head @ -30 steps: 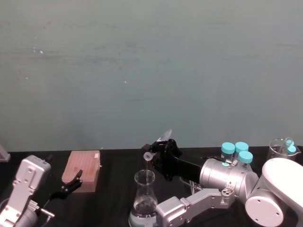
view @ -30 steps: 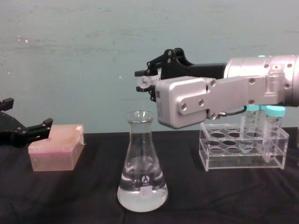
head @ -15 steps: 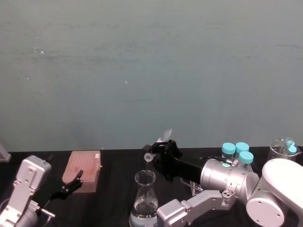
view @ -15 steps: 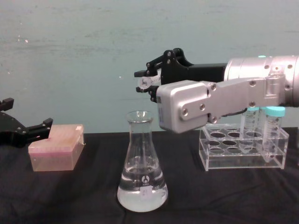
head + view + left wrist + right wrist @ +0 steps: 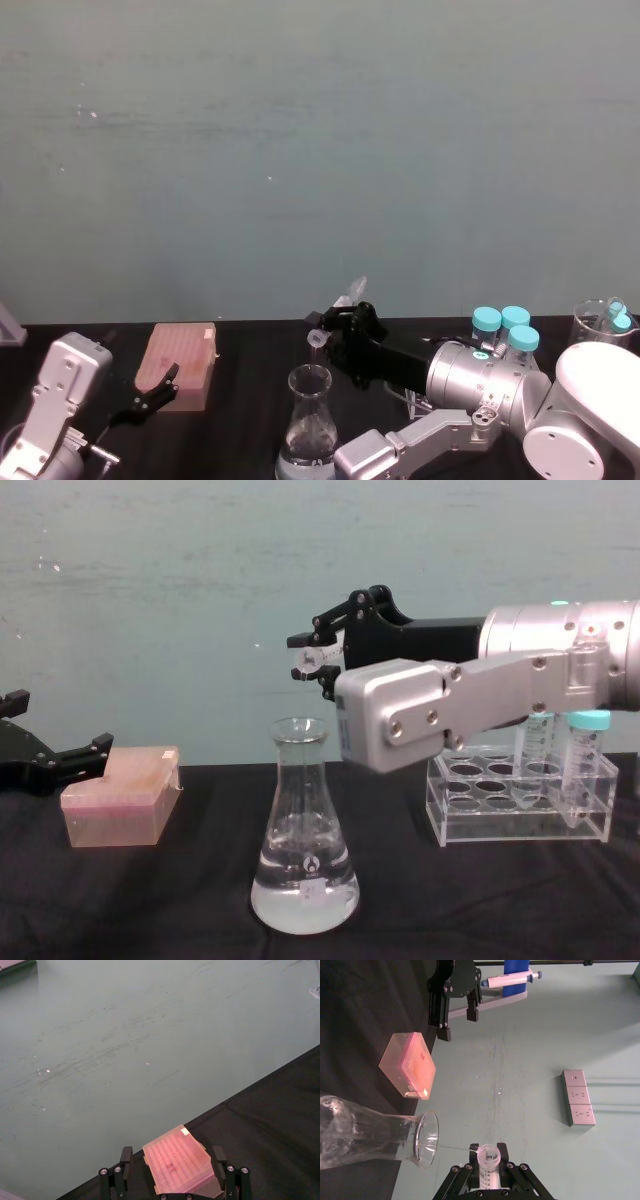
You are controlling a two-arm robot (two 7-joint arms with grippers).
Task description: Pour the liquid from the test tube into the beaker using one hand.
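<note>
My right gripper (image 5: 325,652) is shut on the test tube (image 5: 308,663), a slim clear tube held nearly level with its open rim just above the beaker (image 5: 303,830). The beaker is a clear conical flask standing on the black table. In the right wrist view a thin thread of liquid (image 5: 452,1148) runs from the test tube (image 5: 487,1156) to the beaker's lip (image 5: 427,1140). Clear liquid (image 5: 303,892) pools in the flask's wide base. In the head view my right gripper (image 5: 337,318) is over the beaker (image 5: 308,420). My left gripper (image 5: 50,762) rests open at the far left.
A pink box (image 5: 120,795) sits left of the flask, just ahead of my left gripper (image 5: 170,1175). A clear acrylic rack (image 5: 520,805) with teal-capped tubes (image 5: 588,730) stands at the right. A glass vessel (image 5: 600,320) is at the far right. A pipette (image 5: 512,980) hangs on a stand.
The silver link of my right arm has dropped a little. The test tube stays tipped over the beaker's mouth. My left arm has not moved.
</note>
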